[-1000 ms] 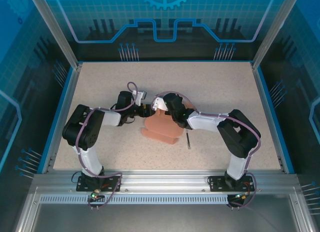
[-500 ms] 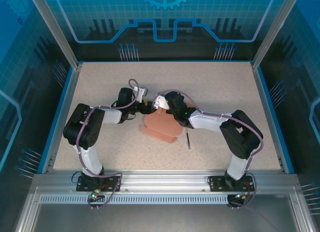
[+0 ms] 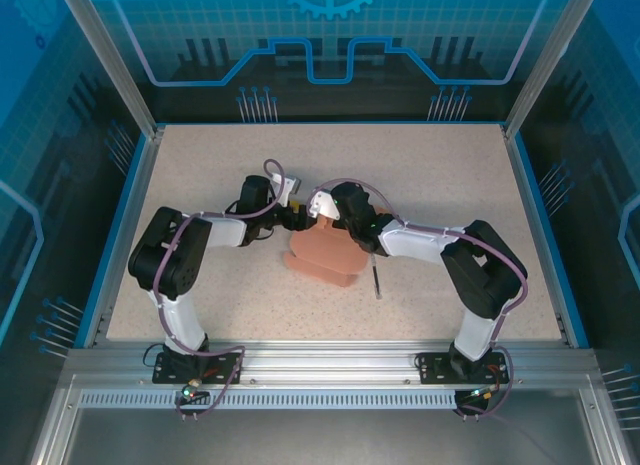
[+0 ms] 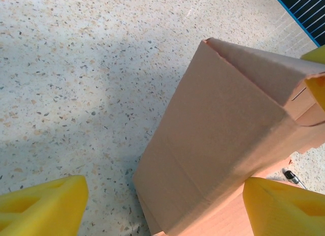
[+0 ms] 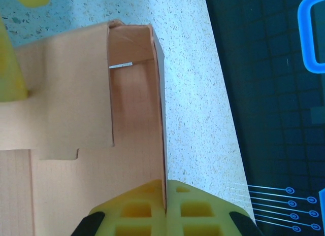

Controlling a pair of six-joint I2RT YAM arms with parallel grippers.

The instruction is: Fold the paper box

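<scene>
The paper box (image 3: 322,251) is a salmon-pink, partly folded blank lying mid-table, one wall raised at its far end. My right gripper (image 3: 326,211) is shut on that upright wall; in the right wrist view the yellow fingertips (image 5: 165,208) pinch the thin edge of the box (image 5: 76,119). My left gripper (image 3: 298,218) stands open just left of the raised end. In the left wrist view its yellow fingers (image 4: 43,205) sit wide apart, and the box's folded panel (image 4: 223,139) rises between them without touching them.
A thin dark stick (image 3: 376,281) lies on the speckled tabletop (image 3: 200,165) to the right of the box, and its tip (image 4: 293,177) appears in the left wrist view. The table's blue rim (image 3: 130,225) and metal posts frame the work area.
My left gripper has barely moved, and its jaws have spread wider. My right gripper has kept its pinch on the wall and shifted slightly.
</scene>
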